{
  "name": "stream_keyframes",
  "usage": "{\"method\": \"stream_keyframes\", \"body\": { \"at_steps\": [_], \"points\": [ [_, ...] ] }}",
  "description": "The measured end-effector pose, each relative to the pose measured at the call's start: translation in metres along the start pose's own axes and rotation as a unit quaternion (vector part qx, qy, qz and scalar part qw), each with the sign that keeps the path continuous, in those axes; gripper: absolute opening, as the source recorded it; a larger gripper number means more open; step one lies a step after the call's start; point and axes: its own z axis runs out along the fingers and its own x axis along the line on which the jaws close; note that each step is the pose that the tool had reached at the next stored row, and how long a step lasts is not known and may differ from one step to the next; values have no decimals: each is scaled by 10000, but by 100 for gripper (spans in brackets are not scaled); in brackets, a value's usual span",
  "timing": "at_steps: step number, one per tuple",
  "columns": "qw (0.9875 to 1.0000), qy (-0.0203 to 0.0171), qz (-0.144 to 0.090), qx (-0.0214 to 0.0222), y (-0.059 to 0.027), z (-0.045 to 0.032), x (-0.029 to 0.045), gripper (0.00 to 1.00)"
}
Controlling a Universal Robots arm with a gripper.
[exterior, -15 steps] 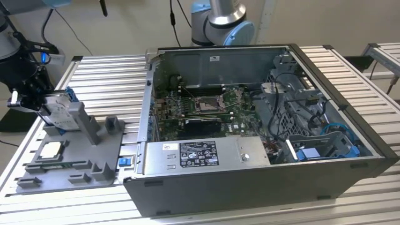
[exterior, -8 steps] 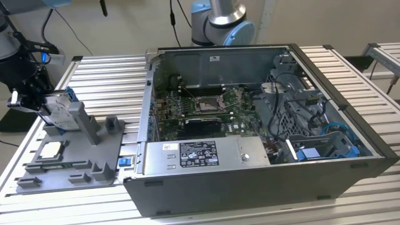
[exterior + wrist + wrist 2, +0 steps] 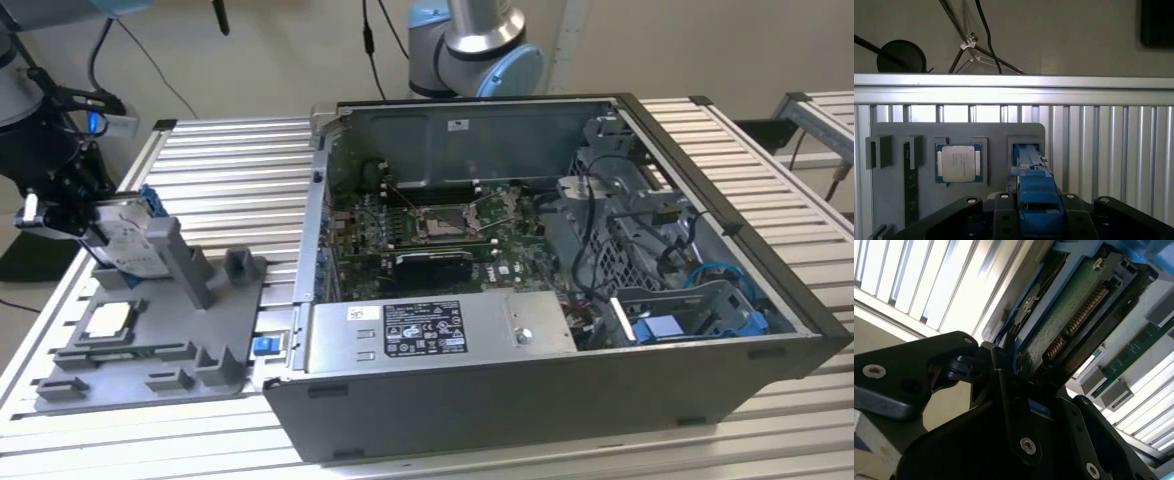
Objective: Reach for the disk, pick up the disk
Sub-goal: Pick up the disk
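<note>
Black robot hand (image 3: pixel 56 214) sits at the exterior view's left, over the far end of a grey plastic fixture tray (image 3: pixel 160 330) lying on the slatted aluminium desk (image 3: pixel 227 160). The hand is narrow, closed on the disk (image 3: pixel 124 240), a flat rectangular silver-grey hard drive w/ white label in a bright blue plastic bracket. The disk stands on edge, slightly tilted, at the tray's upright grey holder (image 3: pixel 180 255); can't tell if it's clear of the slot. In the first wrist view the disk's blue bracket edge (image 3: pixel 1037 187) runs from the tray slot (image 3: pixel 1026 150) to the hand (image 3: pixel 1036 202), w/ a black finger (image 3: pixel 1004 210) tight on either side. In the second wrist view a finger (image 3: pixel 1004 367) presses the edge of the disk (image 3: pixel 1069 315), green circuit-board side showing. A small square silver chip (image 3: pixel 958 162) lies flat in its own tray pocket beside the slot, w/ a green memory stick (image 3: pixel 909 185) further along. An open black PC case (image 3: pixel 561 400) lies just beside the tray on the exterior view's right.
</note>
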Motion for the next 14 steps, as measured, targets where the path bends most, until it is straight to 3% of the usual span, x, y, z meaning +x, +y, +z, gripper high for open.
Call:
{"method": "stream_keyframes", "body": {
  "at_steps": [14],
  "points": [
    [10000, 1, 0, -1, 4, -138, -11, 0]
  ]
}}
